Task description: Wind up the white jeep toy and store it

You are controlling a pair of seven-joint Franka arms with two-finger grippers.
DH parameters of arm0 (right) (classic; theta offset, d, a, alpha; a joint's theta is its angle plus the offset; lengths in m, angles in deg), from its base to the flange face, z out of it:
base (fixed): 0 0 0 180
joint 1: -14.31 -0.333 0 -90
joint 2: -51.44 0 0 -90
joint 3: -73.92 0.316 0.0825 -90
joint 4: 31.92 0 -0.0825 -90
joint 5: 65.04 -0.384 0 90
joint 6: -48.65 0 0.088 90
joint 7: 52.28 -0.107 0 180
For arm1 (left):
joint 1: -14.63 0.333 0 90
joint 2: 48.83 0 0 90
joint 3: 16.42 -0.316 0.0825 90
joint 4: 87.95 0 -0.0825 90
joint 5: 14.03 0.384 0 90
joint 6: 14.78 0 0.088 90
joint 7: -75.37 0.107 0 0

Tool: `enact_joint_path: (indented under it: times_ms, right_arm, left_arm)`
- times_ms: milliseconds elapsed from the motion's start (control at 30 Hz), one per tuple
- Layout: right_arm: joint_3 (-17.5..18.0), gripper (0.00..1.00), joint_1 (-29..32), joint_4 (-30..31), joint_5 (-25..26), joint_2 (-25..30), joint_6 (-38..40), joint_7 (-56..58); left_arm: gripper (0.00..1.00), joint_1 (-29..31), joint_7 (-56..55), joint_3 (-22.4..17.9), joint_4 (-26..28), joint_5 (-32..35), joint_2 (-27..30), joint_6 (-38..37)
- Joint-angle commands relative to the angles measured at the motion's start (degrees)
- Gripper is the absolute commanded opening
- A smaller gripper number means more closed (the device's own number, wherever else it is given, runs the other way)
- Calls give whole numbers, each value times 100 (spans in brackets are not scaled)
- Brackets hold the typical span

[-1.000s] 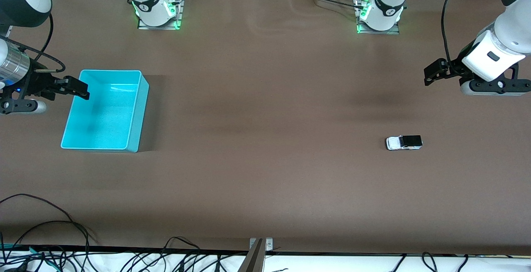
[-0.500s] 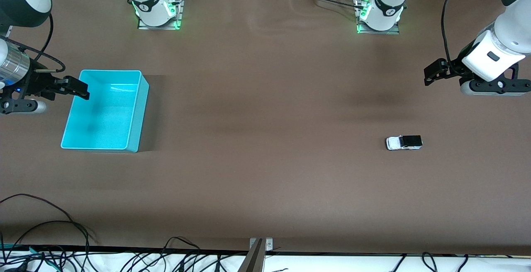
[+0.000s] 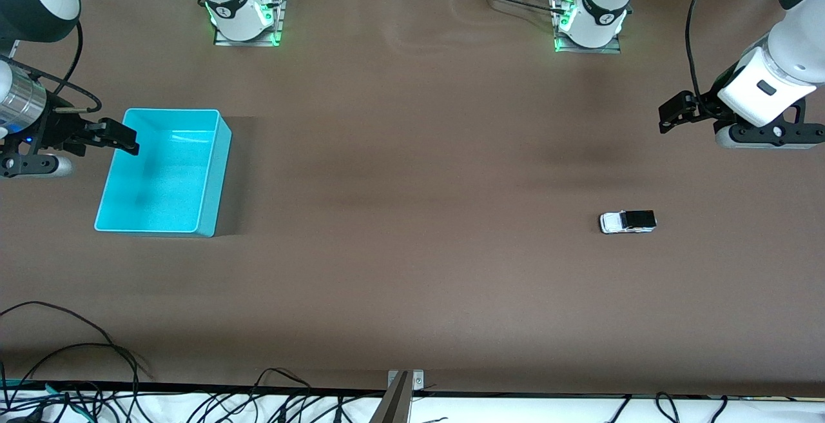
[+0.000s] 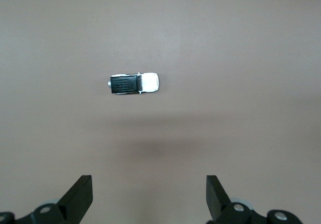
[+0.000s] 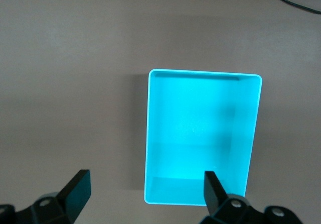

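Brown table (image 3: pixel 412 216), white jeep toy (image 3: pixel 627 222), turquoise bin (image 3: pixel 216 171), cables (image 3: pixel 77 371) at edge.

I assess this as a robotics lab, not a home or shop. My two arms are bolted to metal base plates (image 3: pixel 247 37) at the back edge of a counter (image 3: pixel 412 152) covered in plain brown sheeting. Green status lights glow at each arm base (image 3: pixel 588 20). Loose black cables (image 3: pixel 77 371) trail along the front edge, with more wiring and metal framing along the back edge.
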Motion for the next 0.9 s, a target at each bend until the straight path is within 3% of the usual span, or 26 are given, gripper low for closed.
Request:
enact_joint_path:
  times_ms: [0, 467, 867]
  right_arm:
    - [21, 100, 40, -76, 7, -3, 77, 66]
    - [21, 100, 40, -76, 7, -3, 77, 66]
    - [21, 100, 40, -76, 7, -3, 77, 66]
  left_arm:
    - [100, 50, 158, 9, -186, -84, -91, -86]
    - [100, 41, 211, 0, -221, -146, -144, -341]
    - [100, 32, 474, 9, -766, -137, -522, -482]
